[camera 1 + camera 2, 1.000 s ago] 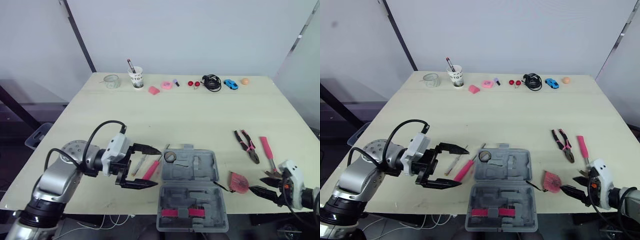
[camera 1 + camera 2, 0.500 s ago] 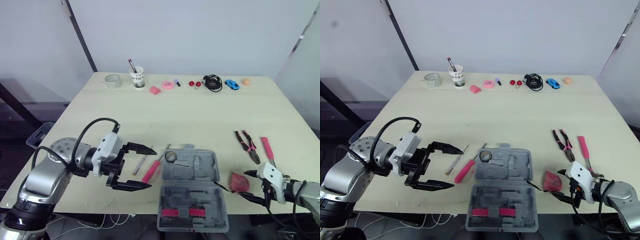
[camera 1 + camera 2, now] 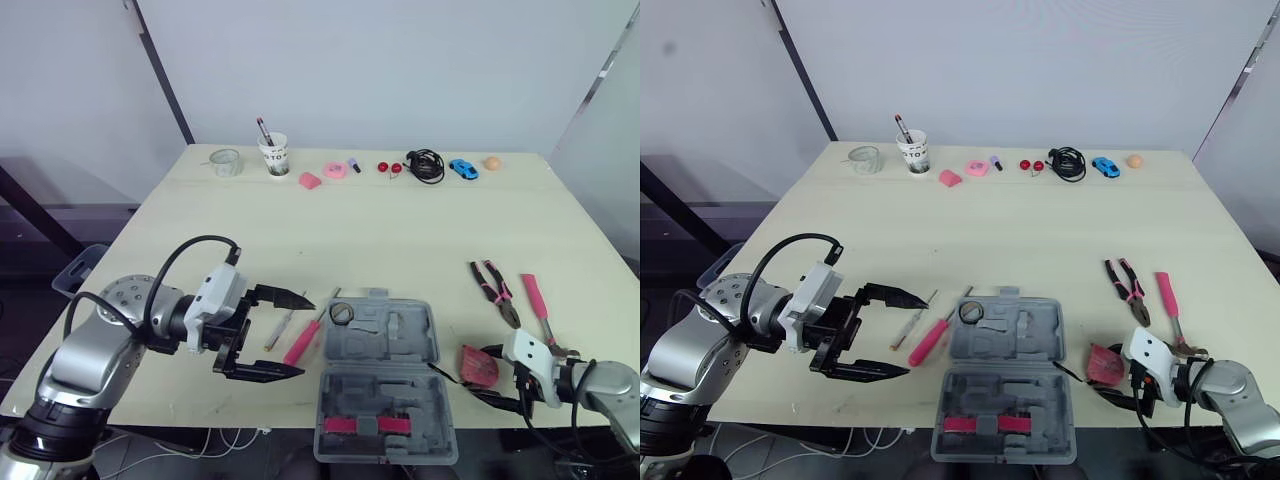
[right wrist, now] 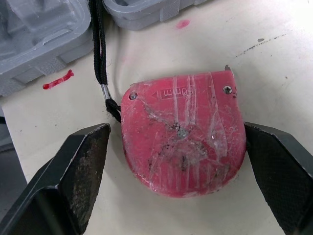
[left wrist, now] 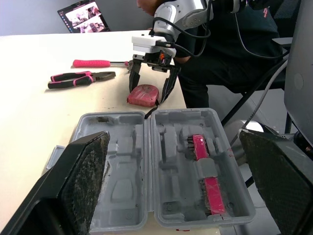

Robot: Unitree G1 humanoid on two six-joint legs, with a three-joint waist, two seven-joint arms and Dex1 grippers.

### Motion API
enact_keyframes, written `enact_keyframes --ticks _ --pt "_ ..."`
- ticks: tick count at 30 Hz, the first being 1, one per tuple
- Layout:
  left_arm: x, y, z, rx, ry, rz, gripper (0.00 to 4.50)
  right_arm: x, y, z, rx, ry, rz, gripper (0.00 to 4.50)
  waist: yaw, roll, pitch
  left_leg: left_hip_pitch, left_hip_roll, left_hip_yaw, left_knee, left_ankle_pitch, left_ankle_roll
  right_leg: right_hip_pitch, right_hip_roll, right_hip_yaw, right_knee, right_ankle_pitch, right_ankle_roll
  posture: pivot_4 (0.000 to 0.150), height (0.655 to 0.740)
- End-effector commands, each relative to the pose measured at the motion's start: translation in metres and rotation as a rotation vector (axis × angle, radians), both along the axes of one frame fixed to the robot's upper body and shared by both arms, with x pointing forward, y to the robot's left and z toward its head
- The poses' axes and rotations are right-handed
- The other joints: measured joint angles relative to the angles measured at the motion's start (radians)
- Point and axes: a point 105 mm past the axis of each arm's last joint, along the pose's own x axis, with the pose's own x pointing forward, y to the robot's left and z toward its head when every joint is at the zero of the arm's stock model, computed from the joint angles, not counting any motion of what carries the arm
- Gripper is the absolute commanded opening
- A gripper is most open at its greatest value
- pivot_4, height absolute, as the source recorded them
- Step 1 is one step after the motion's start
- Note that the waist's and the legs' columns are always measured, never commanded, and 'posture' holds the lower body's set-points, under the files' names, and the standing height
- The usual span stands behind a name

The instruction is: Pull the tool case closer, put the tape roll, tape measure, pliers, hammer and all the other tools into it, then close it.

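The tape measure lay flat on the table, just right of the open tool case, squarely between the spread fingers of the right pincer, not yet clamped (the left pincer, also spread, hovered beyond the case).

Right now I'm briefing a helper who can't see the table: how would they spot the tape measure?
On the pale table, find the open grey plastic tool case near the front edge and look right of it. There lies a rounded red tape measure with a black cord, inside the open right claw. Unlike the pink-handled pliers and hammer beyond, it has no handle.
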Motion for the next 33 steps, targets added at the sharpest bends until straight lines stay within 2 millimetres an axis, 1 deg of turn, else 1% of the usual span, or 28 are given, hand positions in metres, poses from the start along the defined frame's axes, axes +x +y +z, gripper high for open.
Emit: enact_keyframes --ticks 1,4,6,9,15,17,19,24,27,29,31,33 --pt "-0.004 -0.005 0.009 -0.014 -0.039 -0.026 4.5 0.003 0.003 0.002 0.01 -0.02 0.002 4.44 0.0 0.0 0.0 0.0 0.0 0.0 0.0 0.0 0.0 0.0 0.0 0.0 0.0 0.0 0.0 0.15 0.74" --pt "-0.004 -0.005 0.007 -0.012 -0.04 -0.026 4.5 0.004 0.003 0.001 0.008 -0.024 0.001 4.44 0.0 0.0 0.0 0.0 0.0 0.0 0.0 0.0 0.0 0.0 0.0 0.0 0.0 0.0 0.0 0.15 0.74" --pt "-0.003 -0.005 0.007 -0.012 -0.039 -0.026 4.5 0.004 0.003 0.0 0.004 -0.022 0.003 3.95 -0.001 0.0 0.0 0.0 0.0 0.0 0.0 0.0 0.0 0.0 0.0 0.0 0.0 0.0 0.0 0.15 0.74" --pt "-0.003 -0.004 0.007 -0.013 -0.04 -0.026 4.5 0.003 0.001 0.0 -0.005 -0.024 0.009 3.0 0.0 0.0 0.0 0.0 0.0 0.0 0.0 0.0 0.0 0.0 0.0 0.0 0.0 0.0 0.0 0.15 0.74" --pt "-0.003 -0.004 0.006 -0.014 -0.039 -0.027 4.5 0.003 -0.001 0.001 -0.01 -0.027 0.008 2.99 0.0 0.0 0.0 0.0 0.0 0.0 0.0 0.0 0.0 0.0 0.0 0.0 0.0 0.0 0.0 0.15 0.74" --pt "-0.004 -0.004 0.006 -0.017 -0.038 -0.026 4.5 0.004 -0.003 0.004 -0.015 -0.029 0.007 2.99 0.0 0.0 0.0 0.0 0.0 0.0 0.0 0.0 0.0 0.0 0.0 0.0 0.0 0.0 0.0 0.15 0.74" --pt "-0.004 -0.004 0.006 -0.02 -0.038 -0.026 4.5 0.005 -0.004 0.01 -0.023 -0.033 0.013 2.99 0.0 0.0 0.0 0.0 0.0 0.0 0.0 0.0 0.0 0.0 0.0 0.0 0.0 0.0 0.0 0.15 0.74" --pt "-0.003 -0.004 0.005 -0.026 -0.037 -0.018 4.5 0.012 -0.004 0.033 -0.056 -0.055 0.04 2.99 0.0 0.0 0.0 0.0 0.0 0.0 0.0 0.0 0.0 0.0 0.0 0.0 0.0 0.0 0.0 0.15 0.74" --pt "-0.002 -0.004 0.004 -0.033 -0.037 -0.008 4.5 0.016 0.0 0.051 -0.094 -0.059 0.075 2.99 -0.002 0.001 0.0 0.0 0.0 0.0 0.0 0.0 0.0 0.0 0.0 0.0 0.0 0.0 0.0 0.15 0.74" --pt "-0.002 -0.003 0.003 -0.042 -0.034 0.005 4.5 0.022 0.008 0.067 -0.093 -0.05 0.086 2.99 -0.004 0.001 0.001 0.0 0.0 0.0 0.0 0.0 0.0 0.0 0.0 0.0 0.001 0.0 0.0 0.15 0.74" --pt "0.0 -0.002 0.002 -0.05 -0.031 0.027 4.5 0.026 0.022 0.085 -0.125 -0.056 0.146 2.99 -0.005 0.002 0.001 0.0 0.0 -0.001 0.0 0.0 0.0 0.0 0.0 0.0 0.001 0.0 0.0 0.15 0.74" --pt "0.001 0.0 0.001 -0.055 -0.032 0.049 4.5 0.029 0.033 0.096 -0.151 -0.061 0.187 2.99 -0.003 0.002 0.001 0.0 0.0 -0.001 0.0 0.0 0.0 0.0 0.0 0.001 0.001 0.0 0.0 0.15 0.74"
